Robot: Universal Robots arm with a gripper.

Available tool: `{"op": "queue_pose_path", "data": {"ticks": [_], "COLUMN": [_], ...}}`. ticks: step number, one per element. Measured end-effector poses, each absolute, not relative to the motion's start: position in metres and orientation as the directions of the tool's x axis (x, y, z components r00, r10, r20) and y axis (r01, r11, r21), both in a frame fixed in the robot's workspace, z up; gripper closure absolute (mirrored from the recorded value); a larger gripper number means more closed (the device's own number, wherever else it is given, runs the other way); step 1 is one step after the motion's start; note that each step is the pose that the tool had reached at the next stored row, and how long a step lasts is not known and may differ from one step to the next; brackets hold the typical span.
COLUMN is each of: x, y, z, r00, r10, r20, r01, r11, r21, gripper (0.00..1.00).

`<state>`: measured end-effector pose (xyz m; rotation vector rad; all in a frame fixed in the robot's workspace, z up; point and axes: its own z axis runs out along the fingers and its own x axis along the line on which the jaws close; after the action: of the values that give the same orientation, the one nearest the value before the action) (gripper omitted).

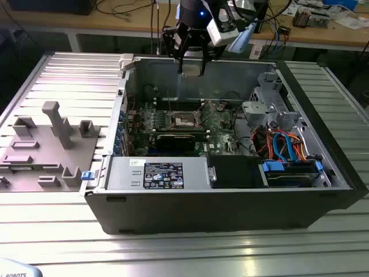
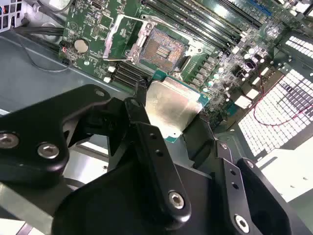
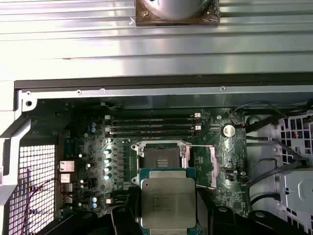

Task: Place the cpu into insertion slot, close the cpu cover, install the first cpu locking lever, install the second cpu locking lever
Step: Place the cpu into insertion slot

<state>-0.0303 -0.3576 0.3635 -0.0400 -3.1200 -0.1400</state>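
The hand point(image 1: 191, 64) hangs over the open computer case point(image 1: 230, 203), pinching the cpu point(image 3: 167, 201) by opposite edges, well above the motherboard point(image 3: 83, 147), whose insertion slot point(image 3: 159, 157) lies bare beside its swung-open cpu cover point(image 2: 119, 39).

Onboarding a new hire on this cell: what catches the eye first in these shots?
The open computer case on the ribbed metal table dominates the exterior view. High over the case's far side, the gripper is shut on the cpu, a silvery square above the motherboard. Near it in both wrist views lies the bare socket, its cpu cover standing open.
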Motion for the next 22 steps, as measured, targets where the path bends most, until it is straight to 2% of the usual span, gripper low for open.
{"op": "queue_pose_path", "data": {"ticks": [22], "x": [-0.031], "y": [-0.358], "z": [0.353], "r00": [-1.000], "r10": [0.025], "r20": [0.019], "r01": [0.026], "r11": [0.996], "r21": [0.089], "gripper": [0.46]}}
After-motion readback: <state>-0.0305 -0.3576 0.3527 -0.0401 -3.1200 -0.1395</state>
